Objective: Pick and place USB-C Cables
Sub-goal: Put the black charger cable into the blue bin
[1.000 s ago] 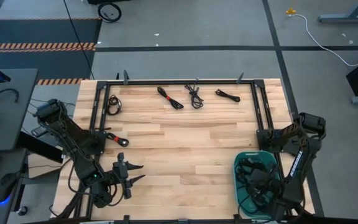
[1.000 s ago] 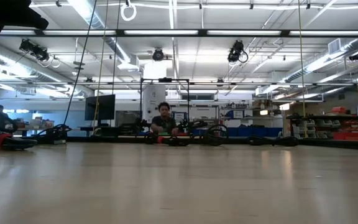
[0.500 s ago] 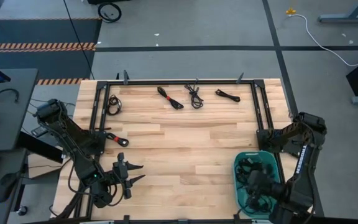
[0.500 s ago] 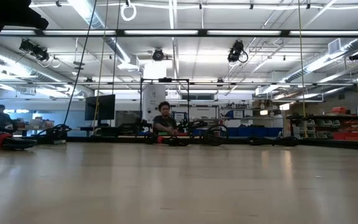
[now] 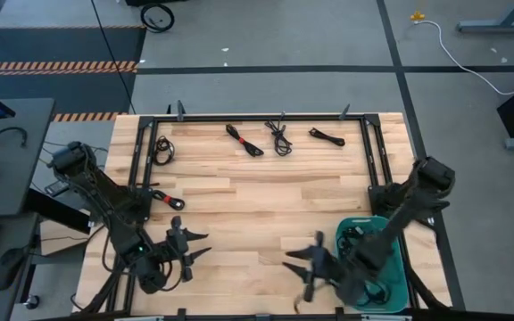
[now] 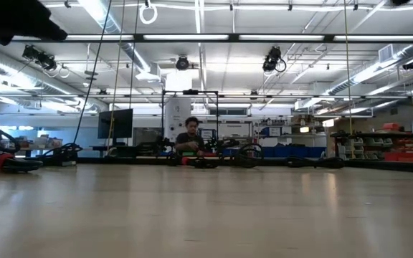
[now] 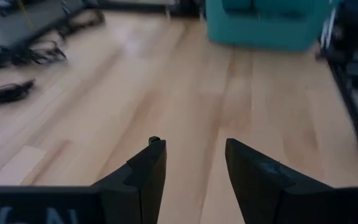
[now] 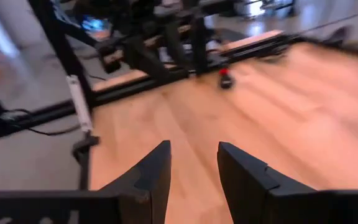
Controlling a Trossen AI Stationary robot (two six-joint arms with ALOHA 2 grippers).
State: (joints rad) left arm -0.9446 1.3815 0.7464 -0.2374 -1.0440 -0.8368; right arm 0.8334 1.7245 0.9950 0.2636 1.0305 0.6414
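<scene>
Much of the teal bin (image 5: pixel 398 234) at the table's near right corner is covered by the right arm, so only part of the black tangle of USB-C cables (image 5: pixel 357 239) inside it shows; how many lie there cannot be told. In the low view the cables at the far edge are only small dark lumps, with a seated person (image 6: pixel 190 137) in the room behind them. The right wrist view is smeared, but its own fingers show clearly near the middle of the frame.

The table (image 5: pixel 266 205) is pale wood in long planks, edged by a thin black metal frame (image 5: pixel 266 118). Four more loose cables lie along the far side — a coiled one (image 5: pixel 162 149) at the far left, a red-tied bundle (image 5: pixel 244 141), a looser knot (image 5: pixel 279 138) and a short straight bundle (image 5: pixel 326 135). Another cable with a red tie (image 5: pixel 165 198) lies beside the left arm.

The left gripper (image 5: pixel 196 246) hovers over bare wood near the front left, its dark wedge-shaped fingers (image 7: pixel 145 171) parted by a moderate gap, holding nothing. The right gripper (image 5: pixel 303 269) hangs just left of the bin over the boards — fingers (image 8: pixel 244 168) likewise apart and empty.
</scene>
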